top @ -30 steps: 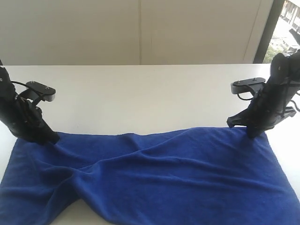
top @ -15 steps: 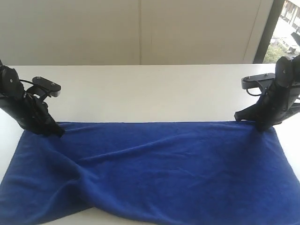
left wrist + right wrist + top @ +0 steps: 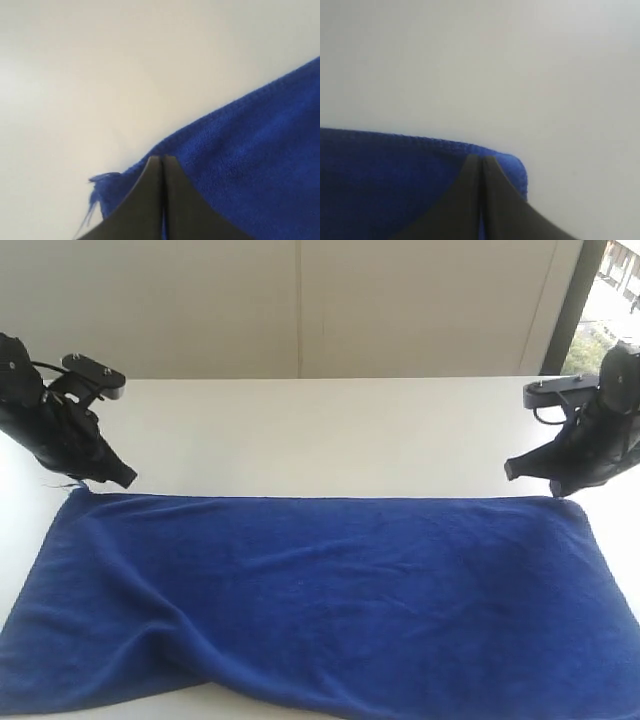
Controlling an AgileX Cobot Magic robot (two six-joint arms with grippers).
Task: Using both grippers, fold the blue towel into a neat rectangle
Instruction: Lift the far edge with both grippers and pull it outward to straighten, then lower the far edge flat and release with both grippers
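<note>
Left claw [image 3: 126,480] and right claw [image 3: 562,492] each pinch shut a far corner of the blue towel [image 3: 330,600] spread on the counter [image 3: 320,430], apparently still straightening it: draw both up and away from its near edge.

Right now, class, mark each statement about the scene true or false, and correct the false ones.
1. The left tool is shut on a corner of the blue towel. True.
2. The right tool hangs open over the towel's middle. False: it is shut on another corner of the towel.
3. The towel edge between the two tools runs nearly straight. True.
4. The towel sits bunched in a heap. False: it lies spread wide across the white table, with some wrinkles.
</note>
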